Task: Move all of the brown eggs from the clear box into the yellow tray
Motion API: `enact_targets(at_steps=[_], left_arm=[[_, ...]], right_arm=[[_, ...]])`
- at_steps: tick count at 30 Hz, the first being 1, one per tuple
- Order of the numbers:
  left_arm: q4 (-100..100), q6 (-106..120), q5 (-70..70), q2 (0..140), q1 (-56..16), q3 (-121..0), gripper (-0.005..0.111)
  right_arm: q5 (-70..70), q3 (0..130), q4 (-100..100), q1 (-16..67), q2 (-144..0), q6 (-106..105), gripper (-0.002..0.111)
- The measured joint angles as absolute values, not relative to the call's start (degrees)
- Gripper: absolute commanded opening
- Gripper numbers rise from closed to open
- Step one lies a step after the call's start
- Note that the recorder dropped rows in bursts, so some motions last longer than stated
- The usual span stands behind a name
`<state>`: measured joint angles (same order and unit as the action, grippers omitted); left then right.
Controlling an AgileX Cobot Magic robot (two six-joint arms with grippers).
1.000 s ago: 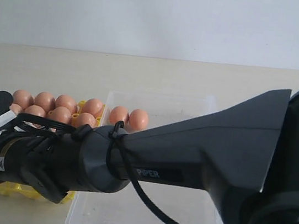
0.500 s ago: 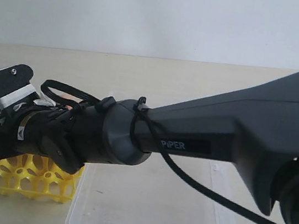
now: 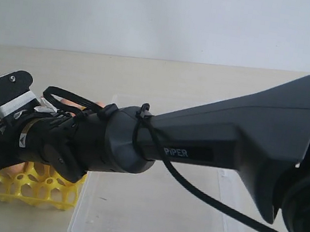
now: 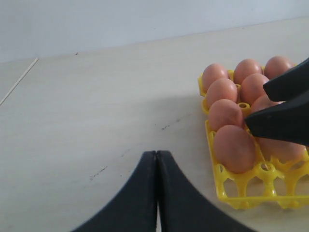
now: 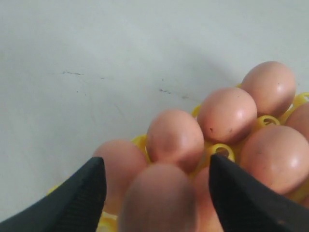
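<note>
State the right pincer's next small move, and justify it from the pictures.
Probably close the right pincer on the egg. Its jaws stand apart with gaps either side of the egg, which seems seated among others in the tray, so they must close to grip it.

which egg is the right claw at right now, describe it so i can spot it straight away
Find the yellow tray, some of its cups filled with brown eggs. The right claw hangs open over it, and one egg sits between the two black fingers. Its neighbours lie beyond the fingertips; this one alone has a finger on each side, with a small gap to each.
</note>
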<state>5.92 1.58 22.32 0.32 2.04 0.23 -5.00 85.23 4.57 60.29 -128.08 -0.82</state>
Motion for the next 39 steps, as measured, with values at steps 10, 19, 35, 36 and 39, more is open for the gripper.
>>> enact_targets(at_steps=[10,19,35,36,39], left_arm=[[5.92,1.58,22.32,0.32,2.04,0.23,0.0],[5.92,1.58,22.32,0.32,2.04,0.23,0.0],[5.92,1.58,22.32,0.32,2.04,0.23,0.0],[5.92,1.58,22.32,0.32,2.04,0.23,0.0],[5.92,1.58,22.32,0.32,2.04,0.23,0.0]], right_arm=[[-1.16,85.23,4.46,60.17,-126.62,-5.35,0.055],[20.97,85.35,-8.1,52.4,-114.23,9.41,0.053],[31.77,85.35,-12.35,35.62,-120.09,39.91,0.053],[30.76,85.35,-11.51,35.38,-120.59,40.05,0.053],[28.2,85.35,-9.43,35.3,-121.76,40.27,0.053]])
